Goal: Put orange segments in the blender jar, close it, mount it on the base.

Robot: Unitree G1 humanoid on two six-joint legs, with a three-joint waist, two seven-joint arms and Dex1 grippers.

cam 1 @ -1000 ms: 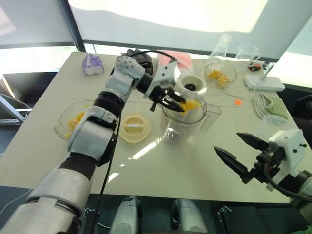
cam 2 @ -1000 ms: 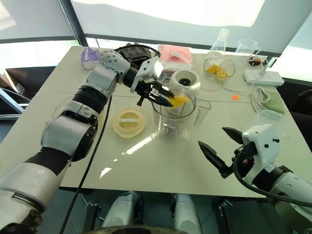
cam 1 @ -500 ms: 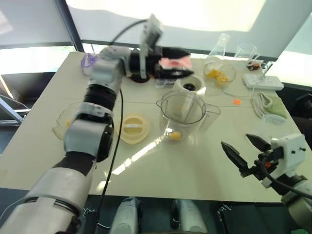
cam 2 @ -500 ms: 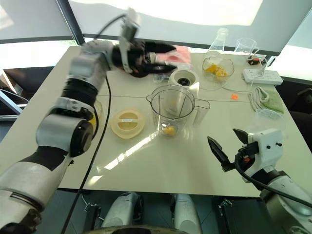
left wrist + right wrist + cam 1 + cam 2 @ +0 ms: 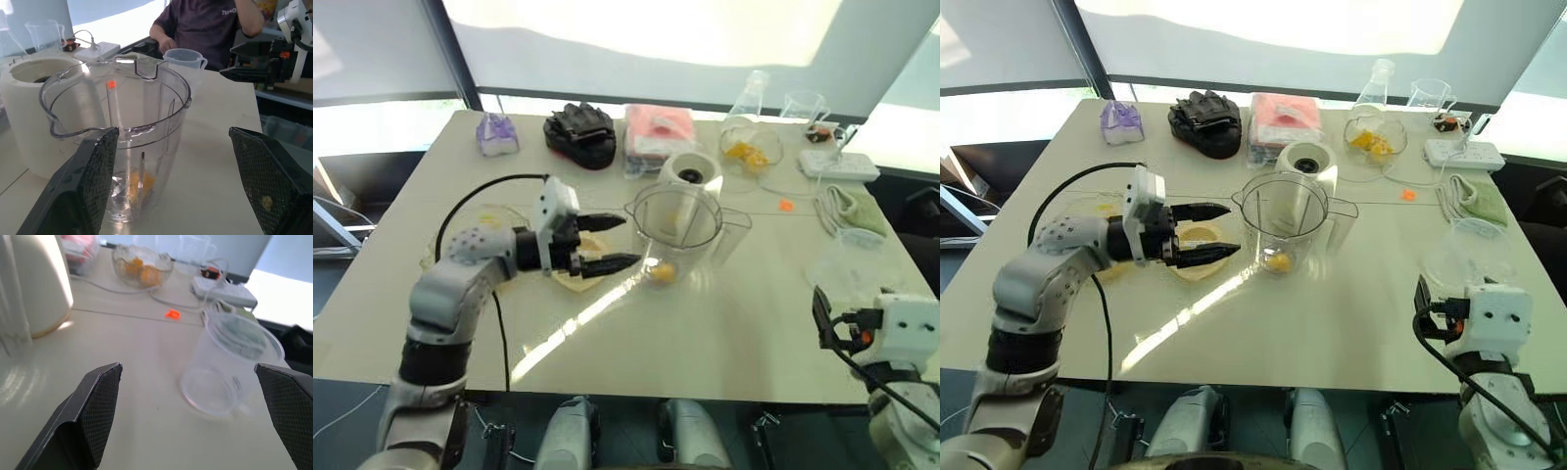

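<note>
Left wrist view reveals a person (image 5: 210,22) behind the blender jar (image 5: 122,142).

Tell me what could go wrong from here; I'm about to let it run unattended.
The left claw hangs open right beside the tall blender jar; a careless swing could tip it and spill the orange segment inside. The lid lies under that claw, so it might get nudged away.
</note>
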